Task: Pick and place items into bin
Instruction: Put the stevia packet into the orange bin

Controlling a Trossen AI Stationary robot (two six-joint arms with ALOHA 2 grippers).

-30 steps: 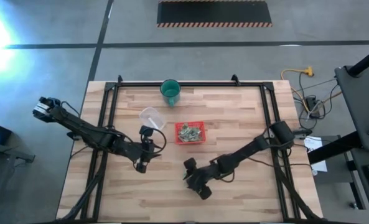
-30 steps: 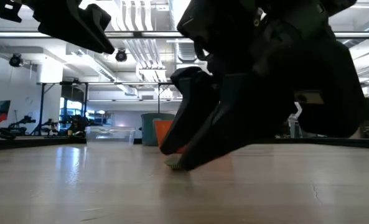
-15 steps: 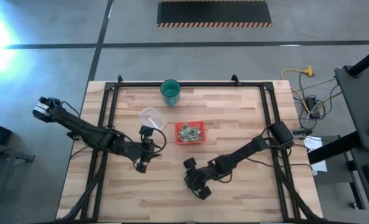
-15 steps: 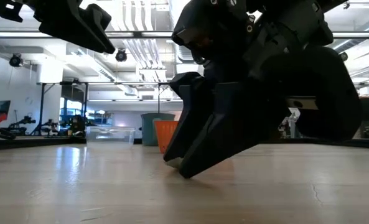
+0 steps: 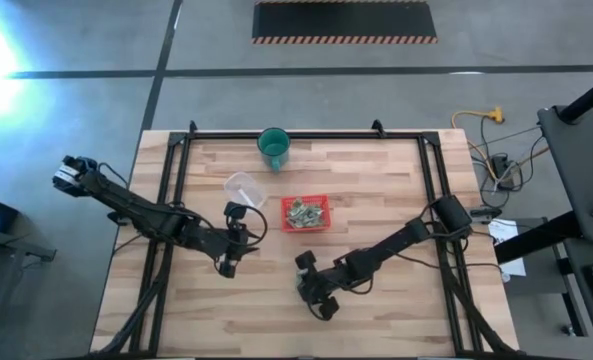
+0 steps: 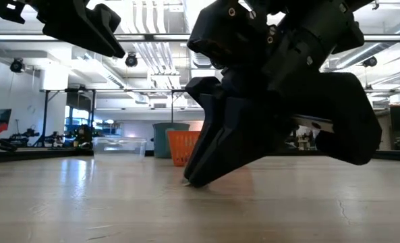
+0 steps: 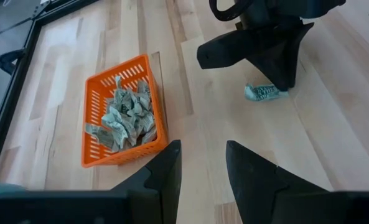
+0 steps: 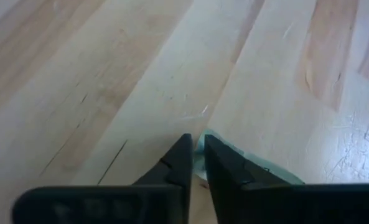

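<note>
Right gripper [image 5: 310, 291] down at the near middle of the wooden table [image 5: 376, 310], dark fingers [image 8: 182, 163] pinched almost together on one small pale-green crumpled wrapper piece [image 7: 265, 92] lying on the boards. Small shallow red plastic tray [image 5: 306, 213] at the table's centre, farther off, heaped with more pale-green pieces [image 7: 125, 115]. Left gripper [image 5: 227, 268] hovering left of the tray, fingers [image 7: 162, 174] parted, holding nothing.

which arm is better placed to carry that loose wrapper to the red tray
Right. The right gripper is down at the table with its fingers nearly shut around the loose wrapper. The left gripper hangs open beside the red tray, empty.
</note>
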